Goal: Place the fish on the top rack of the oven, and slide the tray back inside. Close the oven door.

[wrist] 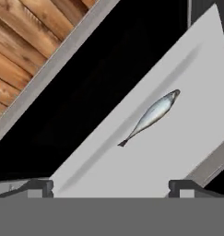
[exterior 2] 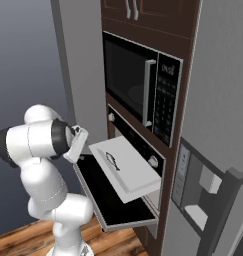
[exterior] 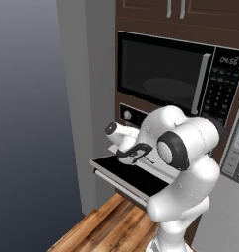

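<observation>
Dark wood cabinetry frames the oven [exterior 2: 135, 150], its door [exterior 2: 110, 200] dropped flat and open. Ahead of the gripper [wrist: 111, 186], the fish [wrist: 152, 116] lies on the tray [exterior 2: 130, 172], which is pulled out over the door. The fingers [wrist: 39, 186] are spread apart and hold nothing. Above sits a microwave [exterior 2: 138, 90].

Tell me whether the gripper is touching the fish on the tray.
Apart. In the hand view the fish lies alone on the tray, with bare tray between it and the gripper, whose fingertips stand wide at the bottom.
</observation>
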Tool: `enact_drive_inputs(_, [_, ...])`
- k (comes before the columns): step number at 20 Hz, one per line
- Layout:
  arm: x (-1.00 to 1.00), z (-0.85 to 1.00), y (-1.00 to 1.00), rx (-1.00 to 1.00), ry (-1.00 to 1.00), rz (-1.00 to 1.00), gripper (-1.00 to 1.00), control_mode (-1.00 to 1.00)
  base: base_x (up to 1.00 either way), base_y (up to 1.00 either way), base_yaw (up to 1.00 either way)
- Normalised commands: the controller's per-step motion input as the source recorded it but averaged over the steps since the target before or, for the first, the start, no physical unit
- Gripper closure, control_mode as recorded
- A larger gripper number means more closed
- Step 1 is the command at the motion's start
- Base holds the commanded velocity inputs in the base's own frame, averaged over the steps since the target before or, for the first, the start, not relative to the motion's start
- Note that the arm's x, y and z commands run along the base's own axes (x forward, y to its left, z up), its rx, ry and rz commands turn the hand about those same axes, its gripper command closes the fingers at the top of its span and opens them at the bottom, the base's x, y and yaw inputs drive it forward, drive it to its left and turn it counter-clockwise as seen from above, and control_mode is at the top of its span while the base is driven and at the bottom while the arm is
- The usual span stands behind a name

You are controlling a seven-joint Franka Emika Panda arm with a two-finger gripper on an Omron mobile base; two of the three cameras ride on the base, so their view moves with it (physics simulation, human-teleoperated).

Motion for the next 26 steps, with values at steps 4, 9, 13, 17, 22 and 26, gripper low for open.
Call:
enact_drive_inputs(4, [-0.51, 0.04, 0.0, -0.08, 0.26, 0.5, -1.0, -1.0, 0.0, 0.0, 0.0])
enact_drive_inputs(9, [0.03, 0.25, 0.0, -0.01, 0.36, 0.46, -1.0, -1.0, 0.0, 0.0, 0.0])
enact_drive_inputs(13, [0.3, -0.02, 0.03, -0.03, 0.29, 0.42, -1.0, -1.0, 0.0, 0.0, 0.0])
enact_drive_inputs(17, [0.28, -0.32, 0.14, -0.12, 0.07, 0.22, -1.0, -1.0, 0.0, 0.0, 0.0])
enact_drive_inputs(22, [0.18, -0.61, 0.28, -0.14, 0.05, 0.17, -1.0, -1.0, 0.0, 0.0, 0.0])
enact_drive_inputs(26, [0.14, -0.48, 0.22, -0.09, 0.0, 0.1, -1.0, -1.0, 0.0, 0.0, 0.0])
